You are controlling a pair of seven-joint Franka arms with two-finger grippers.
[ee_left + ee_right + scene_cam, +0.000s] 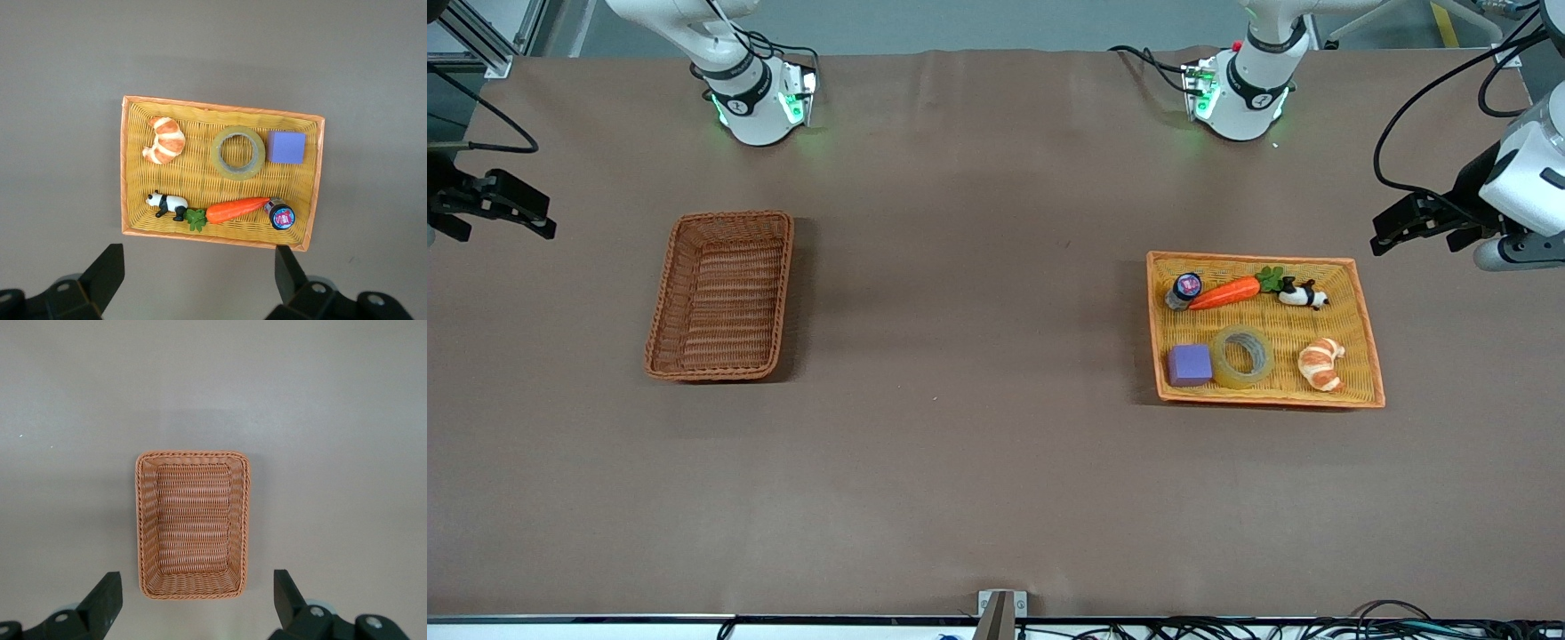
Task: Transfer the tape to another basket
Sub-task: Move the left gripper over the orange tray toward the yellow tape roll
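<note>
Item: the tape (1242, 356), one roll, lay flat with its hole facing up in the yellow tray (1360, 267) at the left arm's end of the table. It sat between the purple cube (1190, 364) and the croissant (1320, 363), just beside the cube, in the row nearer the front camera. The carrot (1224, 292), the panda (1304, 294) and the small jar (1185, 289) filled the farther row.

Destination: the basket (721, 295), empty, stood well apart at the right arm's end of the table, its long axis running toward the front camera.

Left gripper (1418, 222): you had it raised off the tray's outer end, fingers (107, 273) spread wide, holding nothing. In the left wrist view the tape (238, 152) showed in the tray's row away from the fingers.

Right gripper (494, 206): raised off the basket's outer end, fingers (107, 597) spread, holding nothing; that arm waited.

Judgement: the left arm was much the nearer to the roll, so the pick looked like its job. You would have needed to drop over the ring without nudging the cube.
</note>
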